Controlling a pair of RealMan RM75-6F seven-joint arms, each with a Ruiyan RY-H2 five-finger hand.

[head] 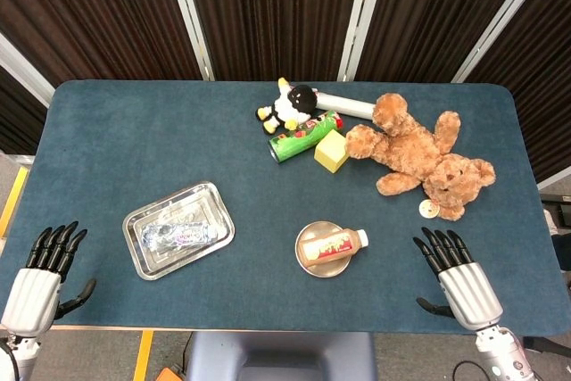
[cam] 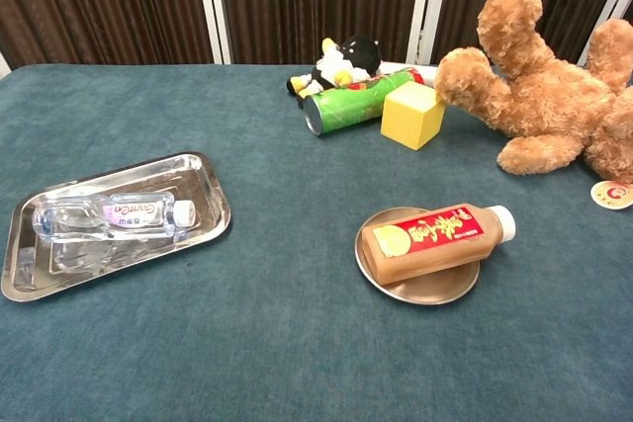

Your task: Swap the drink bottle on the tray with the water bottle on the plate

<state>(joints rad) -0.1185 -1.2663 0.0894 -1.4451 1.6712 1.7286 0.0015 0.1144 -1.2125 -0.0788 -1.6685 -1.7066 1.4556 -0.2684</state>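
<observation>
A clear water bottle [head: 179, 236] [cam: 111, 216] lies on its side in the metal tray [head: 207, 194] [cam: 213, 190] at the left. A drink bottle [head: 334, 244] [cam: 436, 237] with a red label and white cap lies on the small round plate [head: 309, 268] [cam: 431, 290] near the table's middle front. My left hand [head: 43, 274] is at the front left corner, off the tray, fingers spread, holding nothing. My right hand [head: 457, 276] is at the front right, right of the plate, fingers spread and empty. Neither hand shows in the chest view.
At the back stand a green can [head: 303, 136] [cam: 362, 98], a yellow block [head: 331, 151] [cam: 413, 114], a penguin toy [head: 290, 107] [cam: 341, 62], a white tube [head: 346, 103] and a brown teddy bear [head: 419, 154] [cam: 544, 96]. A round tag [head: 429, 210] [cam: 613, 194] lies by the bear.
</observation>
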